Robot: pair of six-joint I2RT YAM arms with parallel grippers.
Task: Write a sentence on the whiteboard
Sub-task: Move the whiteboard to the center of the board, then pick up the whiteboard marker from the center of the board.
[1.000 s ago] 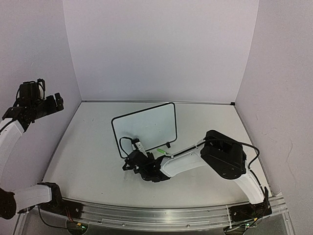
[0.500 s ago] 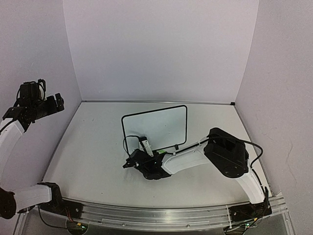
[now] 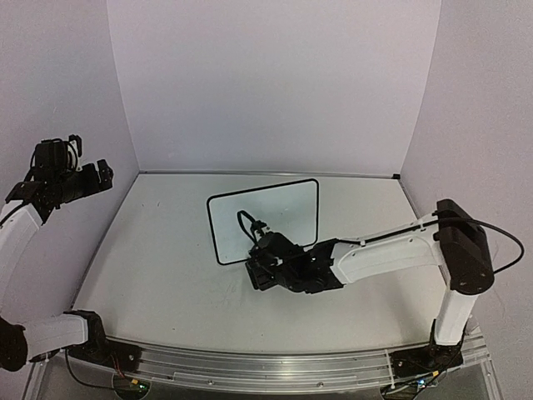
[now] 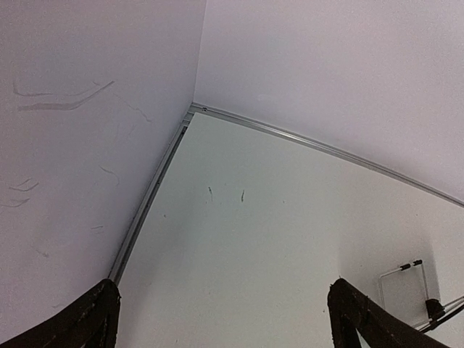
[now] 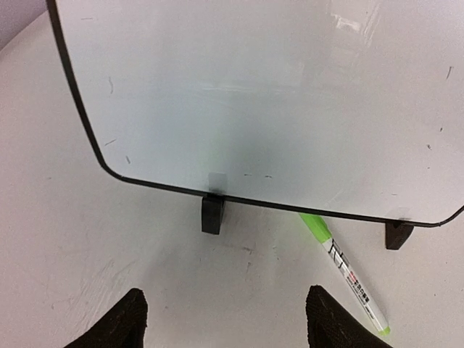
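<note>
The whiteboard (image 3: 275, 212) stands on the table on two black feet (image 5: 211, 214), its black-framed face (image 5: 254, 94) showing only a few faint specks. No sentence is in view on it. A white marker with a green cap (image 5: 346, 270) lies on the table at the board's lower edge, slanting to the right. My right gripper (image 5: 221, 322) hovers low in front of the board, open, with nothing between its fingers (image 5: 119, 325); the marker lies just right of them. From above, the right gripper (image 3: 260, 272) sits below the board's bottom edge. My left gripper (image 3: 93, 175) hangs open at the far left.
The left wall (image 4: 72, 145) and its metal floor strip (image 4: 145, 210) run close beside my left gripper (image 4: 225, 322). Pale walls close the table at the back and right. The right arm (image 3: 391, 250) stretches low across the table's right half.
The board slid right in the first half second. My right gripper has opened, let go of the board, and shifted right; the marker still lies on the table. Left arm still.
</note>
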